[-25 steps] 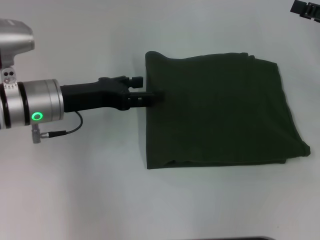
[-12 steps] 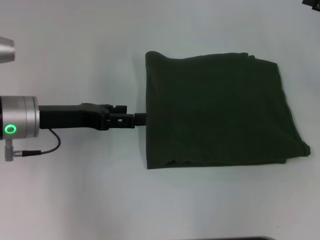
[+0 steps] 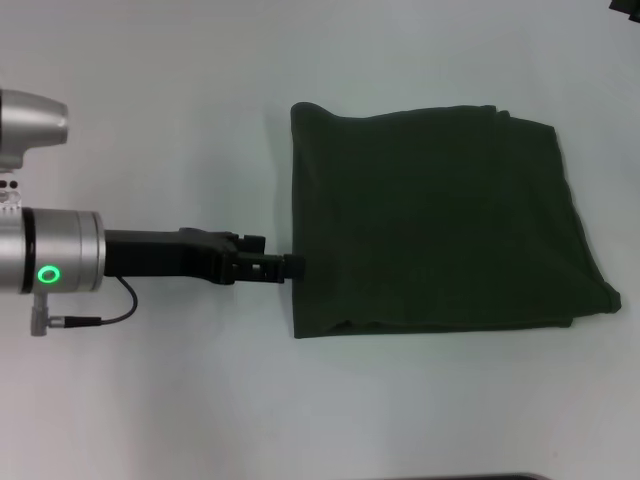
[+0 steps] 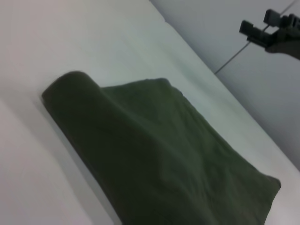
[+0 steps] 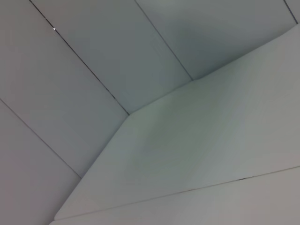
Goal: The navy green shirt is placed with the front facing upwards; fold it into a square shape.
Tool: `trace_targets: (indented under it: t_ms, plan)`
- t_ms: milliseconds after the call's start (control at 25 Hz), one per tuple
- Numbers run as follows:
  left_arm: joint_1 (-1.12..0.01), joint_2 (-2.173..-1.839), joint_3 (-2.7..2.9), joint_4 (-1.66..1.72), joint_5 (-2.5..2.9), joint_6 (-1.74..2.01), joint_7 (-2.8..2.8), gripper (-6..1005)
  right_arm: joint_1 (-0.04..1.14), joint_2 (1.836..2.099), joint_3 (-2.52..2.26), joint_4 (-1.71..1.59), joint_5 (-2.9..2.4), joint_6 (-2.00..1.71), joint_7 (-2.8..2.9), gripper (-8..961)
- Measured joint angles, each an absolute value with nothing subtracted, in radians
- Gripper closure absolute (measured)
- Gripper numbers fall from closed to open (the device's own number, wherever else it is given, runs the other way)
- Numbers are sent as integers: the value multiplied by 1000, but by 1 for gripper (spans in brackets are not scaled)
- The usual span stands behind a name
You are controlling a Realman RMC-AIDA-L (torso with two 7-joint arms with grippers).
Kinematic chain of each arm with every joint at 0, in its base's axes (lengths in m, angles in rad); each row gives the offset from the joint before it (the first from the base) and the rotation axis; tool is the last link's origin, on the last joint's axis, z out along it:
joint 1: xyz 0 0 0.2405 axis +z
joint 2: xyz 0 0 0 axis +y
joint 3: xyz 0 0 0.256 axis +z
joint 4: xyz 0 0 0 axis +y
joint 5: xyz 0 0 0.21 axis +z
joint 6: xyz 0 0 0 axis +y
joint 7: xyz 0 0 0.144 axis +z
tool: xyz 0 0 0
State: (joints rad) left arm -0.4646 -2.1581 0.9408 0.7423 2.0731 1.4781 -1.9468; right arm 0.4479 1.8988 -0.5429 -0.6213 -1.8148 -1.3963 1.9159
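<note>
Folded navy green shirt (image 3: 435, 220), left end effector (image 3: 290, 266) at its left edge, grip unclear

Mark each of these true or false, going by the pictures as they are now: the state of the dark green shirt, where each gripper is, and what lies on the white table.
1. The dark olive-green cotton shirt lies folded into a rough square on the white table. True.
2. Pale block letters show on the shirt's upper face. False: only plain green cloth shows.
3. The left gripper is at the shirt's left edge, near its front corner. True.
4. The right gripper hovers directly over the shirt. False: it is off beyond the table's far right corner.
5. The shirt's right edge is perfectly straight. False: it slants outward toward the front.
</note>
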Motion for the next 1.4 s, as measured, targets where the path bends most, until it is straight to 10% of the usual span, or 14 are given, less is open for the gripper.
trace_targets:
  t_ms: [1400]
  plan:
    - [-489, -2161, 996, 677, 2085, 1430, -1929, 62, 443, 1907, -551, -620, -1818, -1402, 1916, 254]
